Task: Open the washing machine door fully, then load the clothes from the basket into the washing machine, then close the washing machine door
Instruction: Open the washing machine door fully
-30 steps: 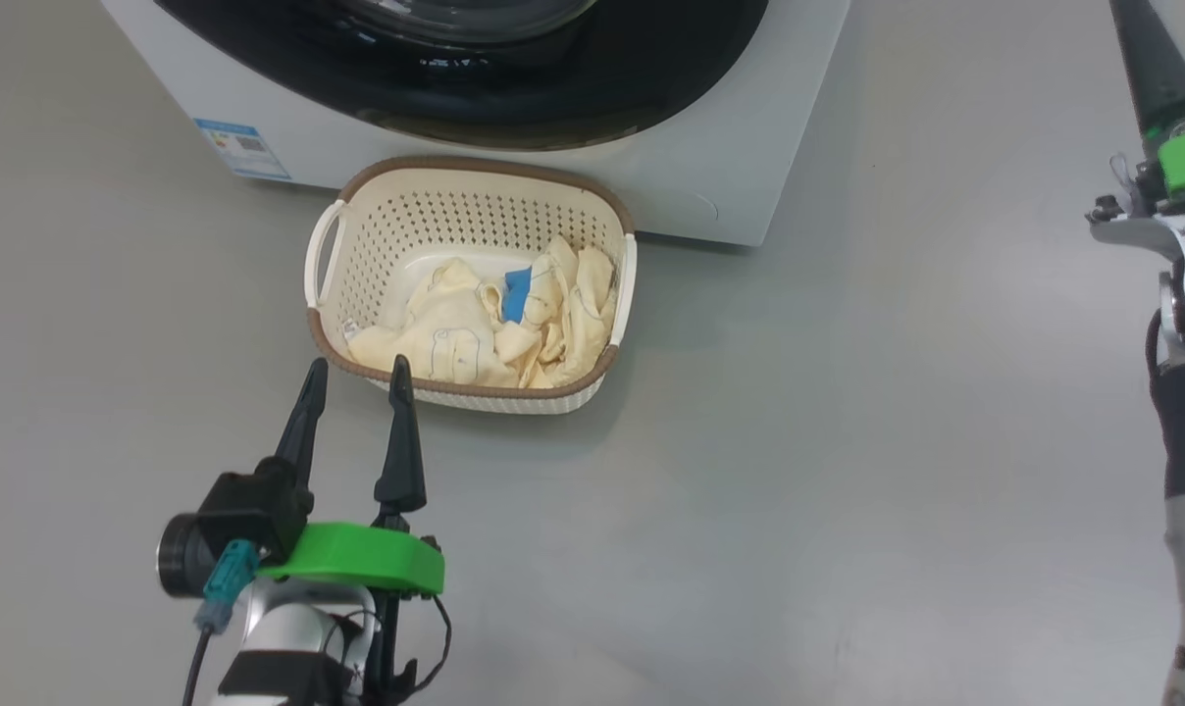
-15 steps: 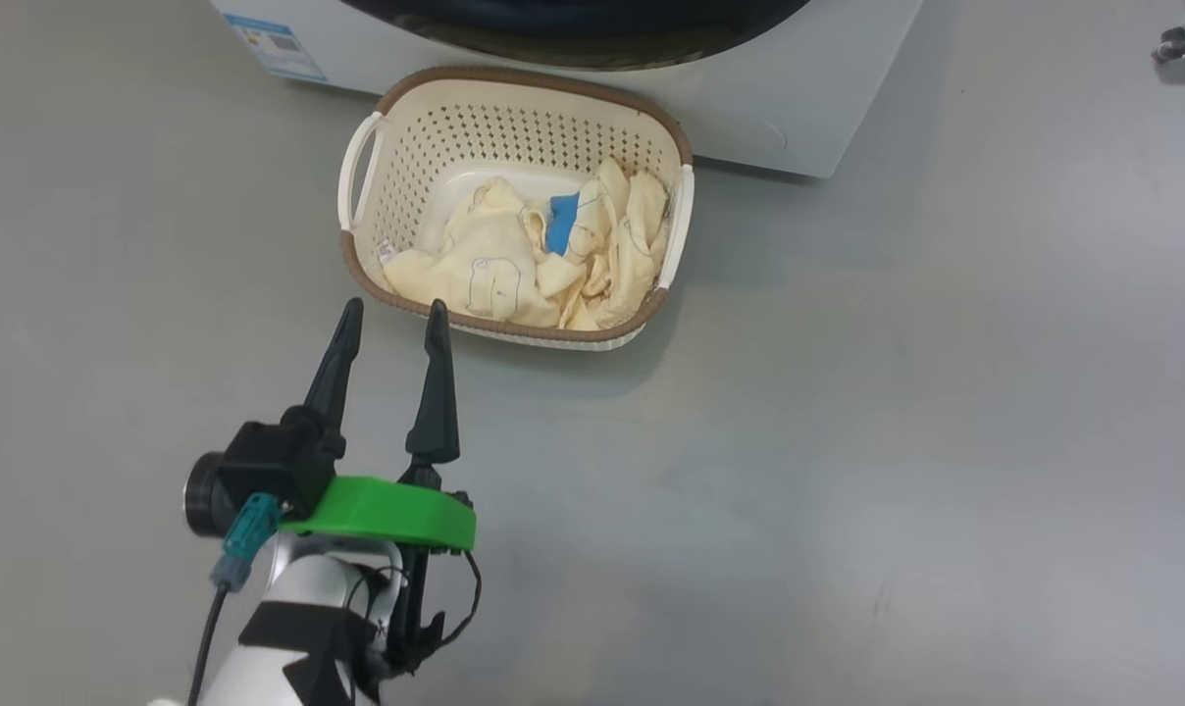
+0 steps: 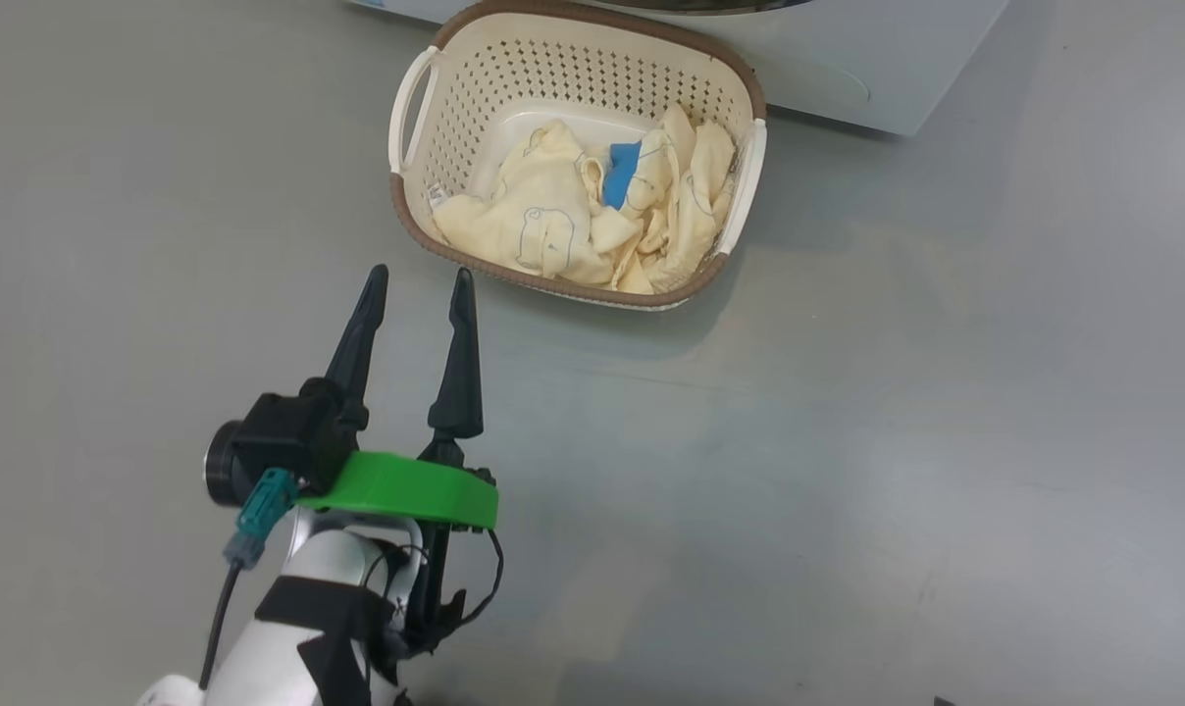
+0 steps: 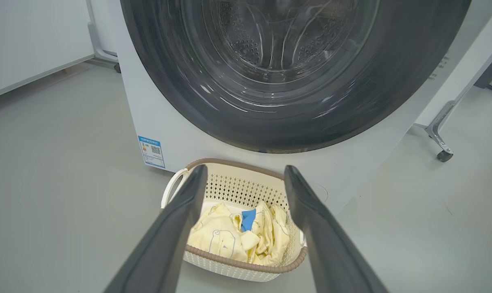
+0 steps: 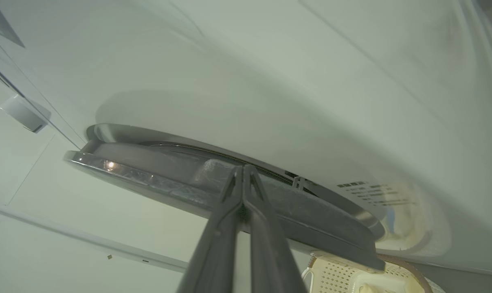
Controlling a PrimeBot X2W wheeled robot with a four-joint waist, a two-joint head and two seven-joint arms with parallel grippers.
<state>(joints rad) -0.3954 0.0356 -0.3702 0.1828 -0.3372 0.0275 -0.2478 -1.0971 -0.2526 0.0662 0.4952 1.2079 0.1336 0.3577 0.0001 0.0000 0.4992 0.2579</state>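
Status: first step, door opening, not yet complete. I judge this from the left wrist view, where the washing machine door (image 4: 270,122) lies across the front of the washing machine (image 4: 176,134) and the steel drum (image 4: 270,36) shows only through its glass.

Right gripper (image 5: 242,167): fingers pressed together, nothing between them. The tips point at the outer edge of the door rim and touch it or sit just beside it; I cannot tell which. That edge runs crosswise to the fingers, from their left down to their right. I cannot tell whether the latch has released.

Left gripper (image 3: 421,273): fingers spread wide, empty, above the grey floor (image 3: 848,441). The basket (image 3: 573,69) lies just ahead of the fingertips and roughly centred on them, apart from them, its long axis crosswise to the fingers. The clothes (image 3: 553,211) lie heaped inside it, against the wall nearest this gripper and the right-hand wall. The basket stands just in front of the washing machine, below the door.

Controlling relation: the right arm is nearer the door; the left arm is nearer the basket. I expect the opening pull to fall to the right gripper, acting across that rim edge. Caution: the basket sits close under the door; I would confirm that the swing clears its far rim.
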